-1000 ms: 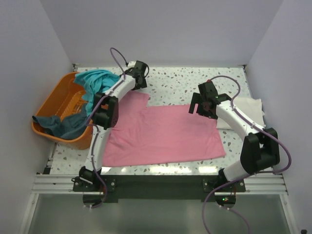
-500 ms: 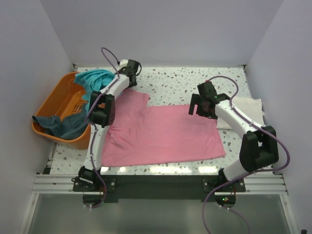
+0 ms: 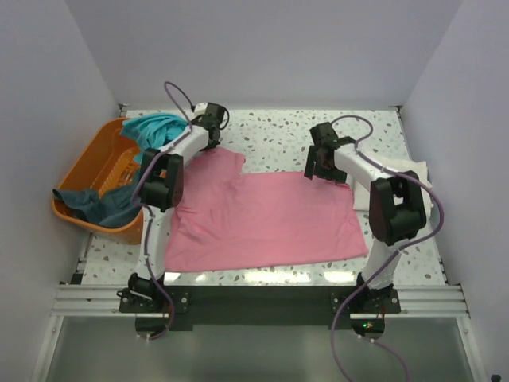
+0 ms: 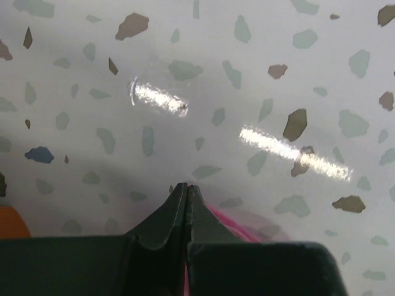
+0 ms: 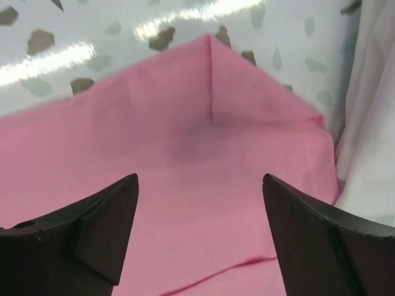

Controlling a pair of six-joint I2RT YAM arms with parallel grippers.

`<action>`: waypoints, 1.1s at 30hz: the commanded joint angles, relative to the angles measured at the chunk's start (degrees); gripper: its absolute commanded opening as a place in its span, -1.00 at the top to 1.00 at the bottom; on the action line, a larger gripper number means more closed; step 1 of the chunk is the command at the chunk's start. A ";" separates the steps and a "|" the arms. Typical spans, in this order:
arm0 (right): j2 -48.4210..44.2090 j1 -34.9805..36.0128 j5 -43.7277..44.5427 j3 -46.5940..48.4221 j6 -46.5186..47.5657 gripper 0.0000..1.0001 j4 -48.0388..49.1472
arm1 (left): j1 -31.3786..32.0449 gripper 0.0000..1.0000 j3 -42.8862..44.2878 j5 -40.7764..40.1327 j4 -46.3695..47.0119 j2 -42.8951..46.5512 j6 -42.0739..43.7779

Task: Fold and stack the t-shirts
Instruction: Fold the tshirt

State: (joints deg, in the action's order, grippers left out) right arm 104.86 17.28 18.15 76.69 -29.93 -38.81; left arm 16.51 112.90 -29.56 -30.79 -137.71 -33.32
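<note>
Ok so the pink shirt (image 3: 262, 215) is lying spread out flat on the speckled table (image 3: 278, 131), and both claws are up at its far edge, one per corner. That looks like the setup for a fold toward the near side.

Left claw (image 4: 187, 188) has its tips pressed together. There's a sliver of pink (image 4: 247, 225) right under and between them, so I'd say it's pinching the shirt's far-left corner. Seen from above, that claw (image 3: 208, 119) sits right at that corner, with the orange basket (image 3: 91, 163) just off to its left. The teal shirt (image 3: 155, 127) is piled in the basket and the dark blue shirt (image 3: 95, 203) hangs over its rim, both waiting their turn I guess.

Right claw (image 5: 199, 179) is spread wide, hovering with the far-right corner of the pink cloth (image 5: 185, 142) directly below and ahead of its tips. It isn't gripping anything yet. My read is it needs to drop and close on that corner so both sides lift together, otherwise the fold goes crooked.

The cream shirt (image 3: 413, 171) is already folded, just to the right of that claw, touching the pink edge.
</note>
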 commanded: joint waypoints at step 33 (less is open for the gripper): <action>13.18 -1.90 9.27 11.73 8.31 0.41 -4.88 | -0.25 1.00 -16.57 5.83 10.75 18.53 4.67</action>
State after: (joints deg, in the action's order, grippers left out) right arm 119.00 15.79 26.02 87.72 -22.68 -43.77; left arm 16.51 96.62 -22.72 -22.26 -122.10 -30.15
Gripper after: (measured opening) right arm 0.296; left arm 0.018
